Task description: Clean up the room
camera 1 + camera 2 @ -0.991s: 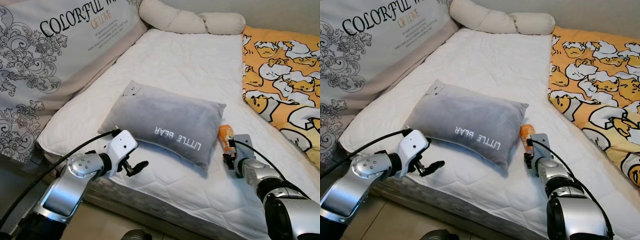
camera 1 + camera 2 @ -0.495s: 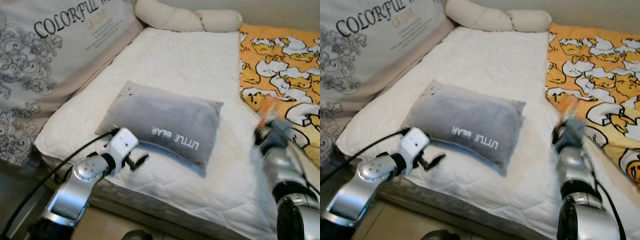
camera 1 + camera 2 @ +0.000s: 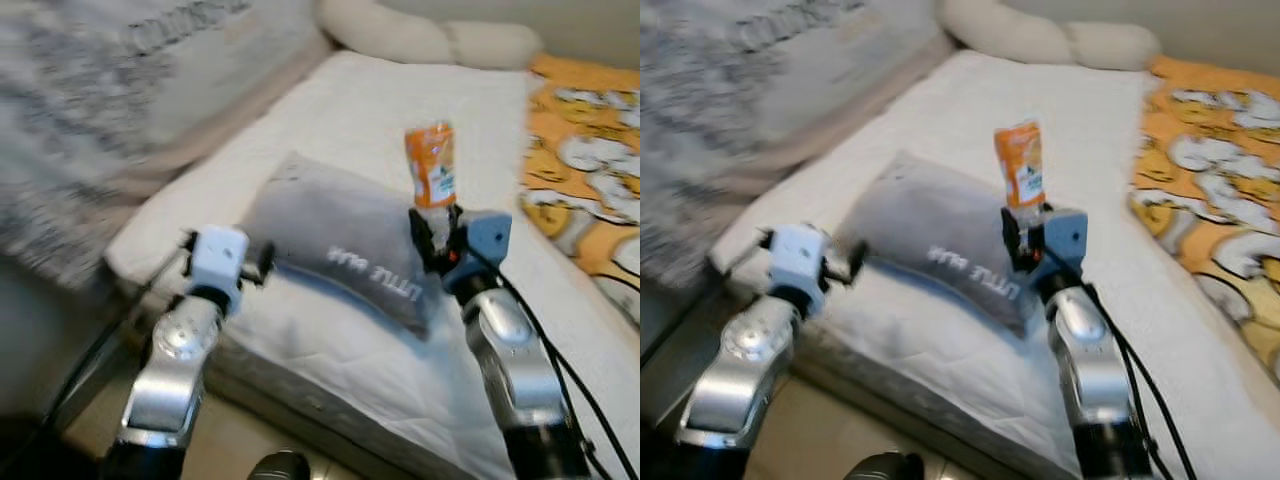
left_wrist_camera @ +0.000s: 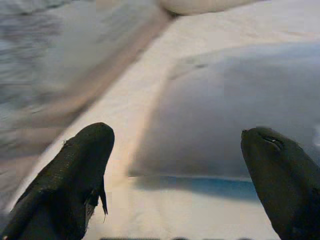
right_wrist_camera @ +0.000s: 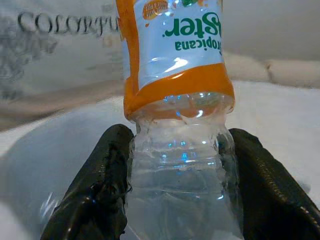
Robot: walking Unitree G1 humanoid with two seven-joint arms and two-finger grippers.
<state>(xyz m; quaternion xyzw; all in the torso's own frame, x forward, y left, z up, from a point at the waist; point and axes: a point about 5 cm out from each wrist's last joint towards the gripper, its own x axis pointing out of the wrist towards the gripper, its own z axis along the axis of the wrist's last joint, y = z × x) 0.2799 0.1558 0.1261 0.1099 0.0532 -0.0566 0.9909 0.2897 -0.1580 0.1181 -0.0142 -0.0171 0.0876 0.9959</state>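
My right gripper point(image 3: 437, 228) is shut on a clear, empty plastic bottle point(image 3: 430, 163) with an orange label and holds it raised above the bed. In the right wrist view both black fingers point(image 5: 92, 192) clamp the bottle point(image 5: 177, 165) at its clear part. A grey pillow point(image 3: 340, 235) with white lettering lies on the white mattress point(image 3: 400, 100) just behind the bottle. My left gripper point(image 4: 175, 132) stands open at the pillow's point(image 4: 235, 115) near corner with nothing between its fingers.
A yellow cartoon-print blanket point(image 3: 590, 120) covers the bed's right side. Cream bolster pillows point(image 3: 430, 35) lie at the far end. A large patterned cushion point(image 3: 110, 90) leans along the left. The bed's front edge point(image 3: 300, 400) runs below my arms, with floor beneath.
The camera has shifted. My right gripper has lifted the bottle off the mattress beside the pillow and holds it up in front. My left gripper has turned toward the pillow's corner.
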